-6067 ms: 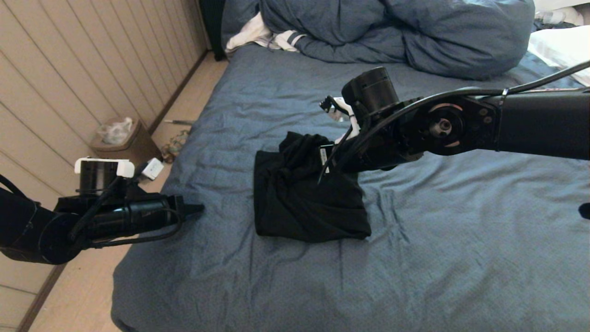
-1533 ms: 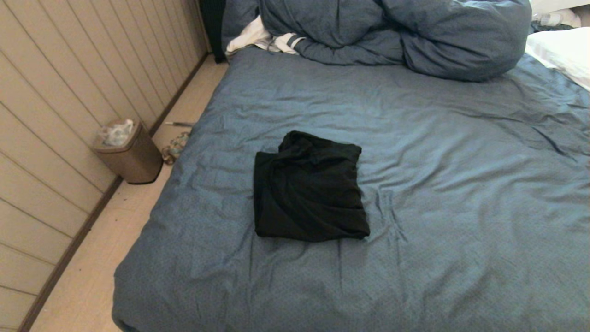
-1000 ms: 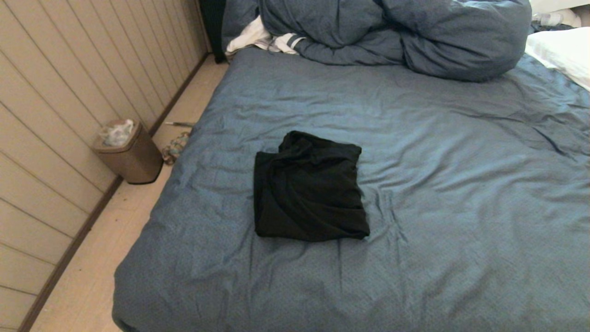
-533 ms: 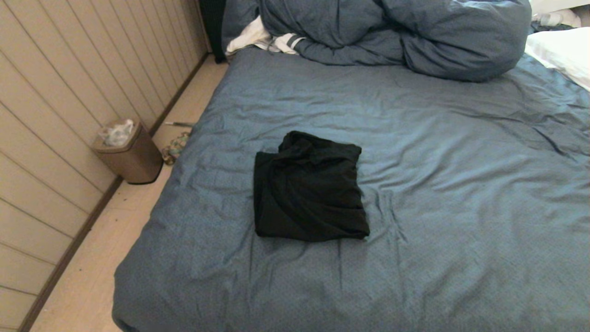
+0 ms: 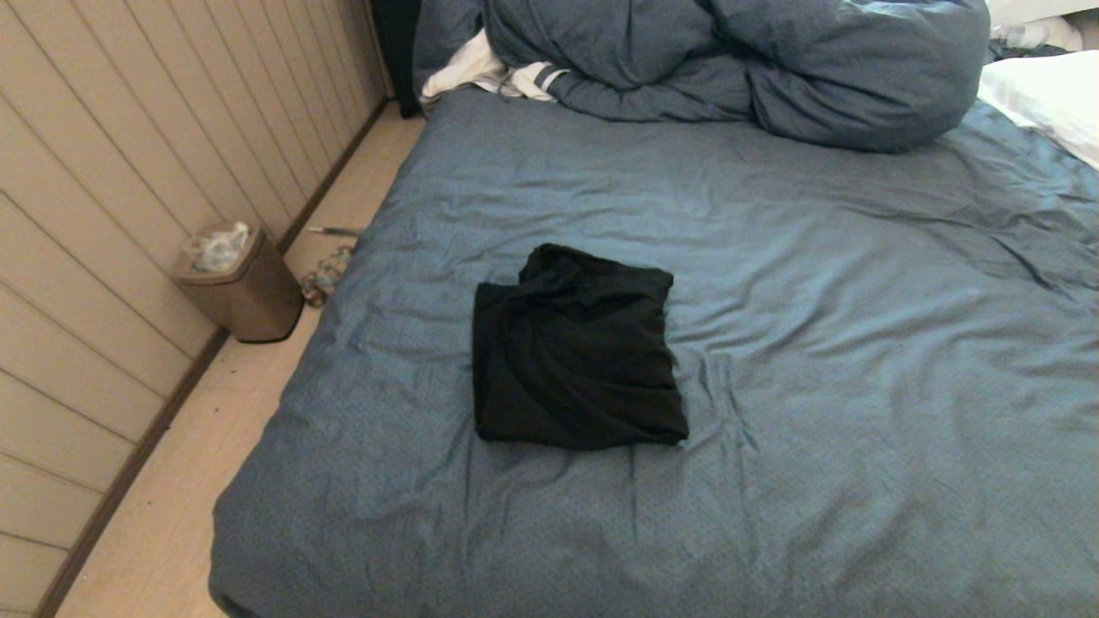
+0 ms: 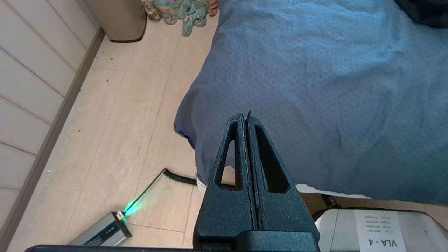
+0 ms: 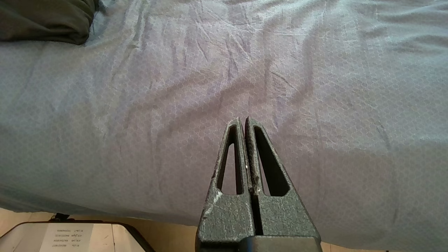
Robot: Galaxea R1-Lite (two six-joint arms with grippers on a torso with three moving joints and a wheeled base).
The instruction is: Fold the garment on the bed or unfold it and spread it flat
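Observation:
The garment point(image 5: 575, 352), a black T-shirt folded into a rough square with its plain side up, lies on the blue-grey sheet of the bed point(image 5: 816, 360), a little left of the middle. Neither arm shows in the head view. In the left wrist view my left gripper point(image 6: 245, 117) hangs shut and empty over the bed's near left corner, far from the garment, of which only a dark corner point(image 6: 425, 12) shows. In the right wrist view my right gripper point(image 7: 243, 120) hangs shut and empty above the bed's front edge, the garment's edge point(image 7: 45, 21) far off.
A bunched blue-grey duvet point(image 5: 738, 60) and a white striped cloth point(image 5: 489, 73) lie at the bed's far end, a white pillow point(image 5: 1047, 94) at the far right. On the floor to the left stand a brown bin point(image 5: 236, 283), a cable point(image 6: 175, 176) and a small box with a green light point(image 6: 108, 232).
Six seconds ago both arms were over the bed, the right one at the garment's far edge; they have drawn back out of the head view. Over the last second nothing has moved.

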